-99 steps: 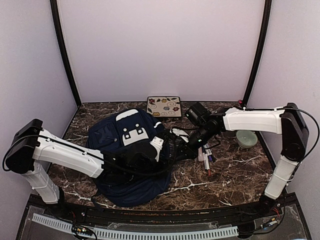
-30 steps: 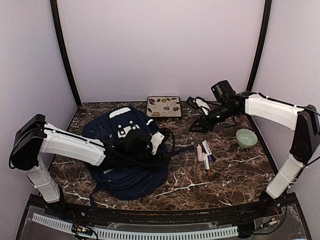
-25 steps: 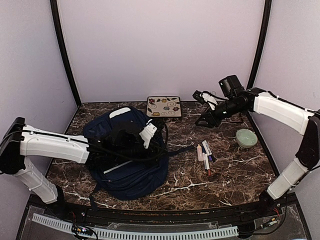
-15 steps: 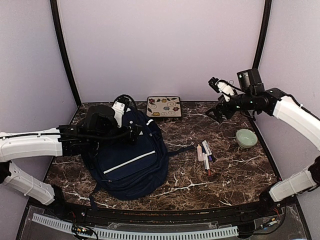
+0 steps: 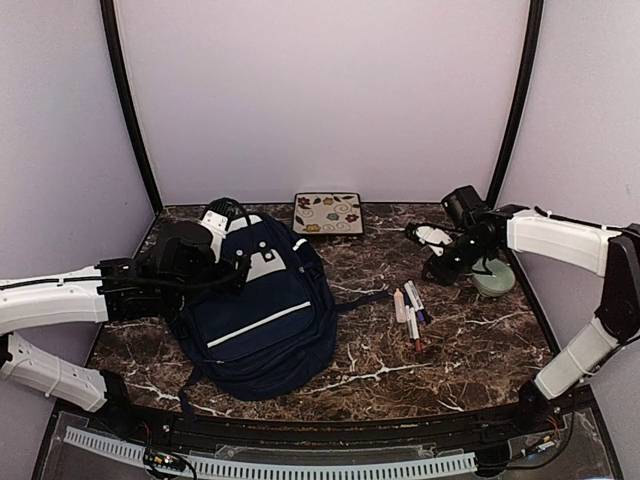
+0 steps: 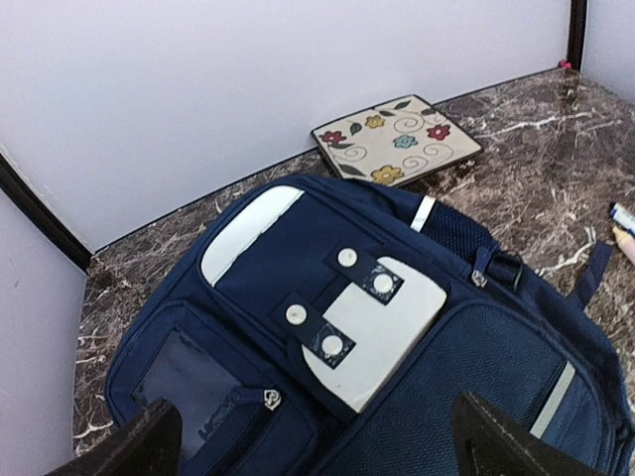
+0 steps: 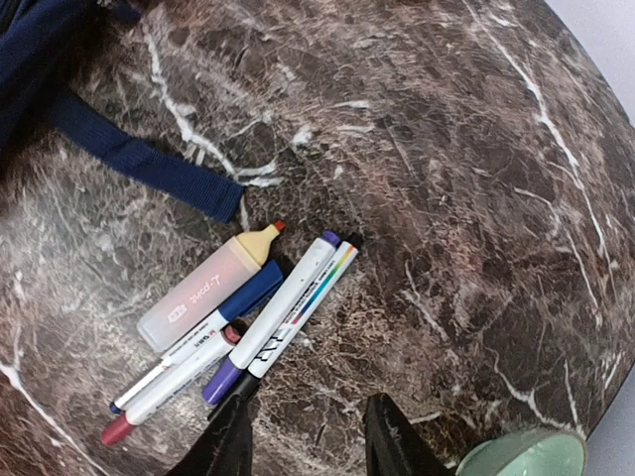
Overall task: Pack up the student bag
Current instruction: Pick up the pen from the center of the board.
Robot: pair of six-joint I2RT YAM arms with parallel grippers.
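Now navy-blue fabric backpack (image 5: 265, 320) lies front-up at 9 o'clock on marble tabletop (image 5: 470, 350), left jaws spread wide above it, presumably to open it; right jaws part-spread, empty, over coloured marker pens (image 7: 238, 317).

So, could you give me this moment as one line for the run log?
student bag: lying on table | left gripper: open, empty, over bag | right gripper: open, empty, over pens | pens: on table, not packed
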